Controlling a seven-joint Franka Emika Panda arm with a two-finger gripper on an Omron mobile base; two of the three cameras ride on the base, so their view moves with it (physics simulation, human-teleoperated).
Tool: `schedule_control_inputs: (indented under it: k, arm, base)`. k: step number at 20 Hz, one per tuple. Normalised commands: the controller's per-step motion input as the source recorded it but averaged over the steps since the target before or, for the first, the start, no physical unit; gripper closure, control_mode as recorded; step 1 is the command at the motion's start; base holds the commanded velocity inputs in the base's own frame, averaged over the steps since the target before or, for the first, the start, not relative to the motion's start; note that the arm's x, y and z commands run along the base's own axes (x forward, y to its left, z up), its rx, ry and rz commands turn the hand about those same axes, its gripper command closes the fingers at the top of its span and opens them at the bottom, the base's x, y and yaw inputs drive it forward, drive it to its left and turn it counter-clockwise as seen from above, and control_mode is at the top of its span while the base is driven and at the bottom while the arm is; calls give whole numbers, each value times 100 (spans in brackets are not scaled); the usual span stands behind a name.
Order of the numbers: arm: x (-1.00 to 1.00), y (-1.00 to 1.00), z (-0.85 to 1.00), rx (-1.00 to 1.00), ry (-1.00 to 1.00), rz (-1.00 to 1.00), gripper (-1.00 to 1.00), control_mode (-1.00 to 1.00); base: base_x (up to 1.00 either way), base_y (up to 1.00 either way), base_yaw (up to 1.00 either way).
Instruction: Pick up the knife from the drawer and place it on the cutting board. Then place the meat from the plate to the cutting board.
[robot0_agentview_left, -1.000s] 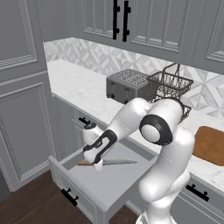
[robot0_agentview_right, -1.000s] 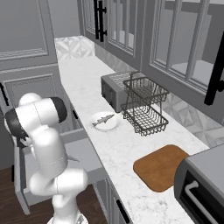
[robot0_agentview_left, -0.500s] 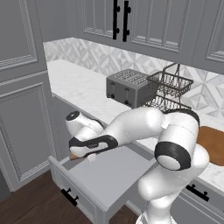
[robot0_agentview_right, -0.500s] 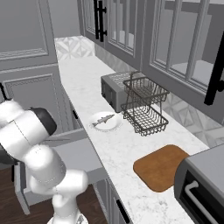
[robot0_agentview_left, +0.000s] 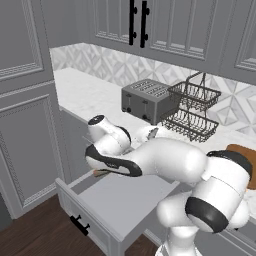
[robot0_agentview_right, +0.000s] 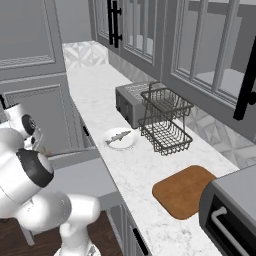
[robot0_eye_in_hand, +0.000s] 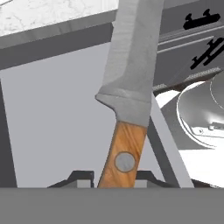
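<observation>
**Wood, steel and stone**

The knife (robot0_eye_in_hand: 127, 96) has a brushed, matt steel blade and a grained, satin wood handle with a metal rivet. The drawer (robot0_agentview_left: 120, 200) is smooth matt grey. The board (robot0_agentview_right: 186, 190) is reddish wood, the plate (robot0_agentview_right: 121, 139) glossy white, the counter (robot0_agentview_right: 145, 170) veined marble.

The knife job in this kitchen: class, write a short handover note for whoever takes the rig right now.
Gripper: fingers shut on the knife at its wooden handle, over the open drawer.
Meat: on the plate, on the counter by the toaster.
Cutting board: further along the counter, nothing on it.
Done: knife gripped.
Left: carry the knife to the board, then move the meat there.
</observation>
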Motion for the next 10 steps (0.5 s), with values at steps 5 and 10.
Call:
schedule_control_inputs:
  k: [5, 10]
  arm:
    - [0, -72, 17, 0, 8, 0, 100, -100]
    - [1, -72, 12, 0, 12, 1, 100, -100]
  base:
    - [0, 0, 0]
    - [0, 0, 0]
